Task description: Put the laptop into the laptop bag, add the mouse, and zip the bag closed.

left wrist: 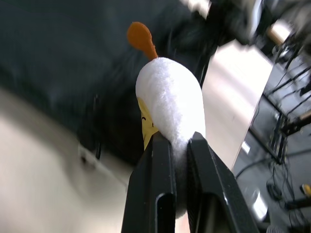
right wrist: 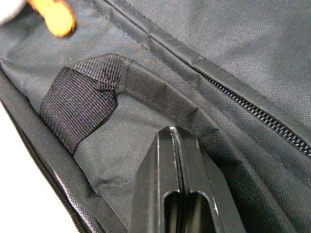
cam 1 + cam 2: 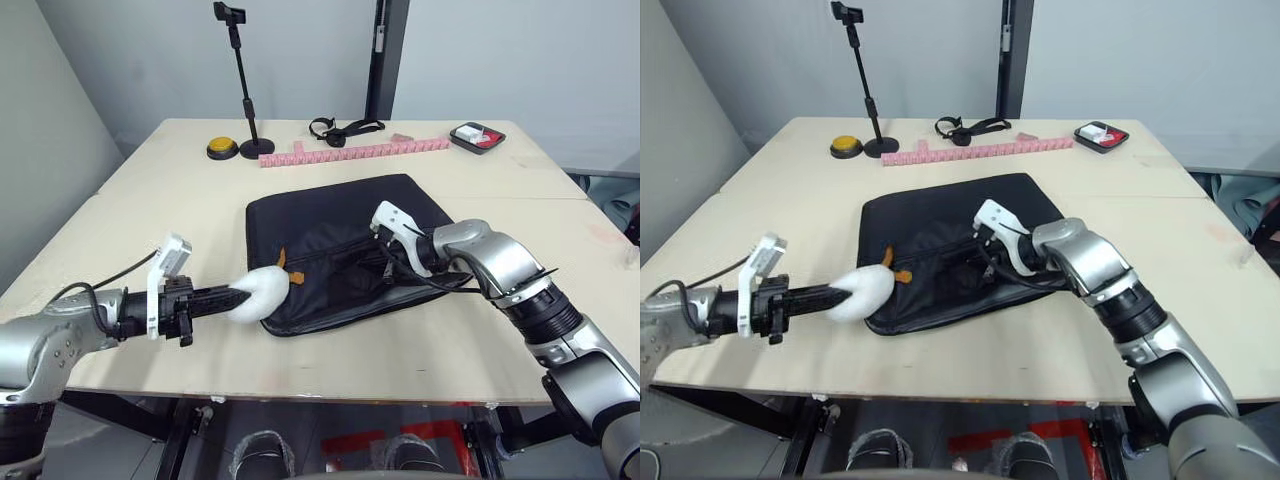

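A pale wooden table (image 3: 150,200) stands before grey walls. The black bag (image 3: 330,225) lies flat at its middle, long axis skewed from the near left to the far right. The right gripper (image 2: 178,138), fingers pressed together, rests on its strap handle (image 2: 121,77). The left gripper (image 1: 177,145) pinches a white toy duck (image 3: 262,292) at the bag's near-left corner.

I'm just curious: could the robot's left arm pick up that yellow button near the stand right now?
Probably not. The left tool is shut on the white toy duck at the near edge of the laptop bag, and the yellow button lies across the table.
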`<state>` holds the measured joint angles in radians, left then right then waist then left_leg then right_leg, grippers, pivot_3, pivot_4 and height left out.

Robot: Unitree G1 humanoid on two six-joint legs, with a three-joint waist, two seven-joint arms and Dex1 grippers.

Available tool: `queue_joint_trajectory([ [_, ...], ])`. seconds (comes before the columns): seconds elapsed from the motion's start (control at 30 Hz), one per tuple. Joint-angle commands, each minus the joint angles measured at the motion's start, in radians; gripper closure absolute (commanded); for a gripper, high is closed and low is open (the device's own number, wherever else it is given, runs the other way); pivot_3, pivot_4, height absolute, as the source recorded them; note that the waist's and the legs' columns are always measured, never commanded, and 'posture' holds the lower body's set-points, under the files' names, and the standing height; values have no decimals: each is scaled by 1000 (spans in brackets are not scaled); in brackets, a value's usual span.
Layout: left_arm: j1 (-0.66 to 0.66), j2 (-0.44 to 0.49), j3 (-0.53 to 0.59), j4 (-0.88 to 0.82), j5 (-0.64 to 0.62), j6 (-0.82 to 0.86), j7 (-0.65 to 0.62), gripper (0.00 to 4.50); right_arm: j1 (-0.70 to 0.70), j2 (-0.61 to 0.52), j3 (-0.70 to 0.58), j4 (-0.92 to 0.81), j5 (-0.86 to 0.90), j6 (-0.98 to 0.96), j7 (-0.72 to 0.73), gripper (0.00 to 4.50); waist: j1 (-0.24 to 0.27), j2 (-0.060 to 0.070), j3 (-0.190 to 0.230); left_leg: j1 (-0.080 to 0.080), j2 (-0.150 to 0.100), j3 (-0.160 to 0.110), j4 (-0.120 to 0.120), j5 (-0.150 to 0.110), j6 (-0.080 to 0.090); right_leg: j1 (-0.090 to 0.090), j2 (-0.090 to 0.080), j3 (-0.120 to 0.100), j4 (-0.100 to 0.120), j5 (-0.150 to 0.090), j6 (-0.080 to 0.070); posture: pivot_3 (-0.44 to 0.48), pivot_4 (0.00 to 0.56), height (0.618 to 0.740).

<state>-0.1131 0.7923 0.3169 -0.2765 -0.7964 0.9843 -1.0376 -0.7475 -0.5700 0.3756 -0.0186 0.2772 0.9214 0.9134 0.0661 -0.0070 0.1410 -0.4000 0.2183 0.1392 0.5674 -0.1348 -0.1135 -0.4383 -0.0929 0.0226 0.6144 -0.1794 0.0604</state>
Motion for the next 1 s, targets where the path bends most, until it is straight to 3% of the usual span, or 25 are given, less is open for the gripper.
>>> queue_joint_trajectory([
  [0.03,-41,-31,1,29,28,-72,61,4478,2,4,35,20,-27,9,5,4500,-1,0,0,1,0,0,0,0,0,0,0,1,1,0,0,0,150,739],
  [0.17,-124,-72,2,144,90,-131,162,4478,-10,11,35,11,-11,17,30,4500,-2,0,0,2,0,1,0,0,0,0,1,1,2,0,0,0,150,739],
  [0.63,-420,-65,-54,485,244,-308,190,4478,-47,131,74,-47,16,75,49,4500,-13,0,0,1,1,1,1,1,-1,-1,1,1,4,0,0,0,150,739],
  [1.0,-535,-108,-90,621,304,-382,201,4478,-91,201,144,130,-133,-11,-77,4500,0,-1,0,1,1,0,4,1,-2,-1,1,1,6,0,0,0,150,739],
])
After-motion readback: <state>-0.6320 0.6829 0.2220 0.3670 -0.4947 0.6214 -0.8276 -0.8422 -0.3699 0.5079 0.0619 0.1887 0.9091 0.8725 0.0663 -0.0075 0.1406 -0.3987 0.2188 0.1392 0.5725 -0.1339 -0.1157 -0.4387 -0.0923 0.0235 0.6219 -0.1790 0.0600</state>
